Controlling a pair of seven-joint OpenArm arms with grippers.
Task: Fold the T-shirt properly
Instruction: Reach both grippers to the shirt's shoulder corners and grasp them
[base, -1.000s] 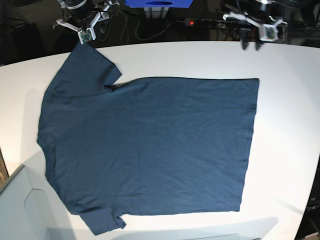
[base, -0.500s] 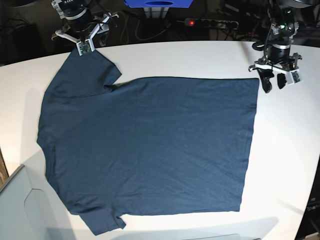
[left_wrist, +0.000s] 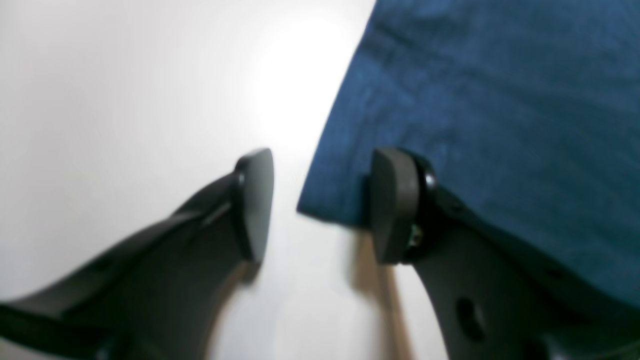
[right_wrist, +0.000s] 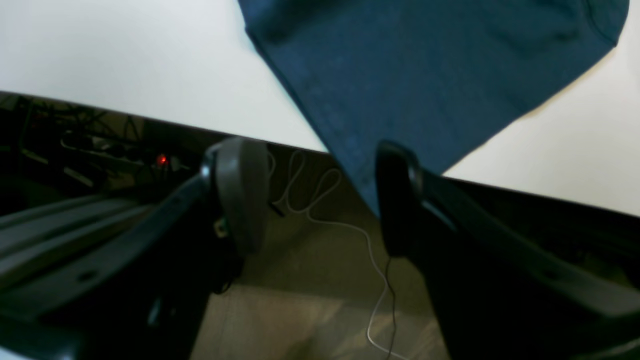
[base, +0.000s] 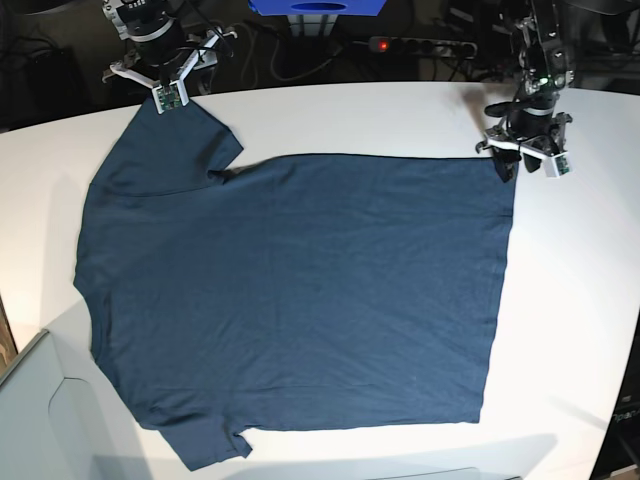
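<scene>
Grasp setup was the step in hand, as I read it: the T-shirt lay spread flat on the white table, nothing folded yet, hem side toward the base view's right and sleeves toward its left. Left gripper sat at the far hem corner with its jaws spread, one finger over bare table and the other over the cloth edge, so the corner fell between them; not pinching anything. Whether the fingertips touched the table I couldn't tell, the wrist view was blurred. Right gripper was at the tip of the far sleeve by the table's back edge, jaws also spread; the sleeve tip hung just past the edge between the fingers, floor and a cable visible below. No cloth held there either. Next move, my call: both needed to close on the fabric, left one getting a finger under the hem corner first, then lift together and carry the far edge toward the near one. Thin cloth flat on the table made a missed or single-layer pinch the likely failure.
</scene>
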